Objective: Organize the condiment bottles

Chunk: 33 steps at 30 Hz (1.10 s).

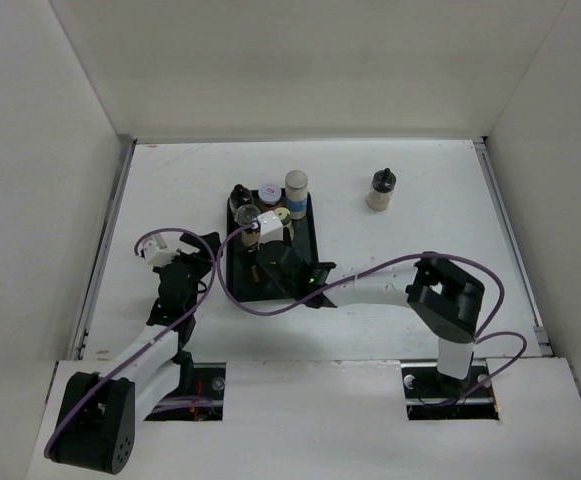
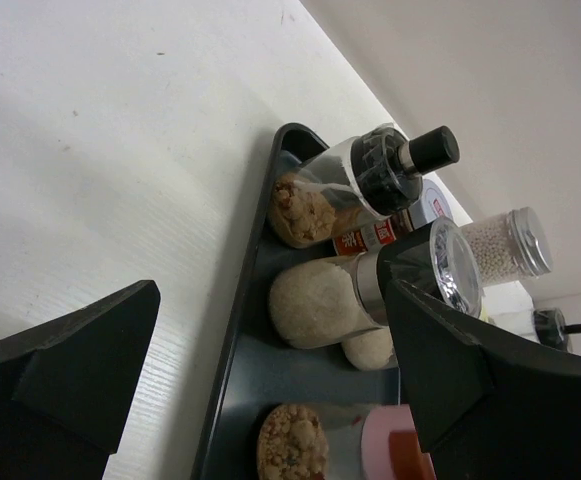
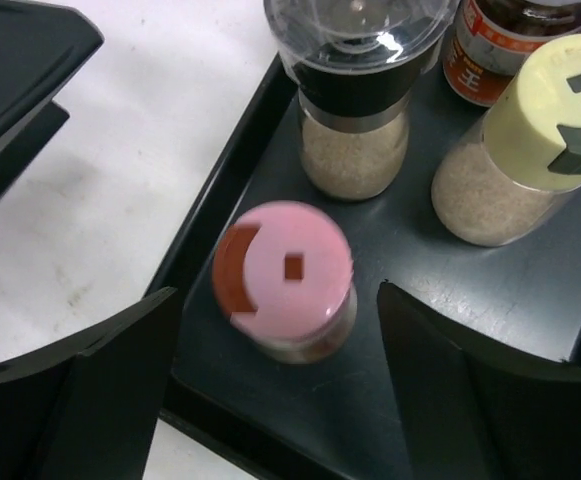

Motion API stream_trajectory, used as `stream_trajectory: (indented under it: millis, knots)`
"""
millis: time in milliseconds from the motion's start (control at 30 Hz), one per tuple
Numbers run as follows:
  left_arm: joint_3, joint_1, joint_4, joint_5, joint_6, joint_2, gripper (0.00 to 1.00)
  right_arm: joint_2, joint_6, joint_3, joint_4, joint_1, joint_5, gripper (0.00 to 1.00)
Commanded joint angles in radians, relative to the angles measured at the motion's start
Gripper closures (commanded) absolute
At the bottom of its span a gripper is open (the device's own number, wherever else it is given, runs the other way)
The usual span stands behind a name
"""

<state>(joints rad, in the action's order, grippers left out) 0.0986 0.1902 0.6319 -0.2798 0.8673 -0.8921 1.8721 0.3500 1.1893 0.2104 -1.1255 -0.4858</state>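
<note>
The right end effector (image 3: 278, 335) hangs over the black tray (image 3: 410, 250), fingers (image 3: 80, 390) spread wide either side of the pink-capped bottle (image 3: 285, 275). There are clear gaps on both sides and nothing is gripped. That bottle stands upright close to the tray's rim. Beyond it are a clear-topped grinder (image 3: 355, 110), a yellow-capped bottle (image 3: 515, 160) and a red-labelled bottle (image 3: 495, 50), all in the tray. The left end effector (image 1: 202, 248) sits just beside the tray's left edge, open too and empty. One black-topped bottle (image 1: 380, 190) stands alone on the tabletop (image 1: 440, 200), well apart to the right.
</note>
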Motion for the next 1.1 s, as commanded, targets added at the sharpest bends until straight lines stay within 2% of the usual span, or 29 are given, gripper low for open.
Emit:
stream_trajectory:
  millis: [0,133,200,233,333,367,400,467,500,567,600,633,700,833,1067]
  knots:
    - [0.009,-0.005,0.026,0.011,-0.001,-0.008,0.00,-0.099,0.003,-0.020,0.040,-0.001,0.007,0.10]
    - [0.009,-0.004,0.029,0.005,-0.001,-0.005,0.00,-0.246,0.003,-0.098,0.053,0.051,0.018,0.07]
    - [0.007,-0.007,0.025,0.013,-0.001,-0.001,0.00,-0.321,0.000,-0.158,0.073,0.124,0.029,0.12]
    - [0.007,-0.007,0.025,0.013,-0.001,0.002,0.00,-0.353,-0.002,-0.190,0.079,0.172,0.029,0.18]
    - [0.010,0.004,0.031,0.011,-0.001,-0.016,0.00,-0.422,0.014,-0.270,0.078,0.366,0.012,0.56]
    - [0.010,0.002,0.031,0.016,0.001,-0.021,0.00,-0.429,0.015,-0.280,0.066,0.432,0.000,0.61]
    - [0.012,0.002,0.031,0.019,0.002,-0.021,0.00,-0.426,0.015,-0.281,0.049,0.495,-0.016,0.62]
    - [0.013,0.005,0.031,0.011,0.002,-0.016,0.00,-0.395,0.001,-0.267,0.017,0.604,-0.040,0.56]
    - [0.015,0.007,0.032,0.008,0.001,-0.022,0.00,-0.375,-0.005,-0.254,-0.002,0.641,-0.048,0.48]
    - [0.015,0.005,0.032,0.017,0.004,-0.031,0.00,-0.326,-0.009,-0.226,-0.002,0.700,-0.048,0.19]
    - [0.015,0.005,0.032,0.018,0.004,-0.028,0.00,-0.300,-0.012,-0.211,0.003,0.718,-0.039,0.10]
    - [0.015,0.005,0.032,0.013,0.004,-0.025,0.00,-0.271,-0.020,-0.191,0.007,0.735,-0.031,0.07]
    - [0.018,0.008,0.032,0.008,0.001,-0.031,0.00,-0.219,-0.029,-0.149,0.009,0.766,-0.004,0.04]
    - [0.016,0.004,0.034,0.014,0.004,-0.038,0.00,-0.127,-0.032,-0.059,0.020,0.807,0.091,0.04]
    - [0.021,0.002,0.037,0.010,0.001,-0.048,0.00,-0.025,-0.065,0.059,-0.009,0.835,0.093,0.10]
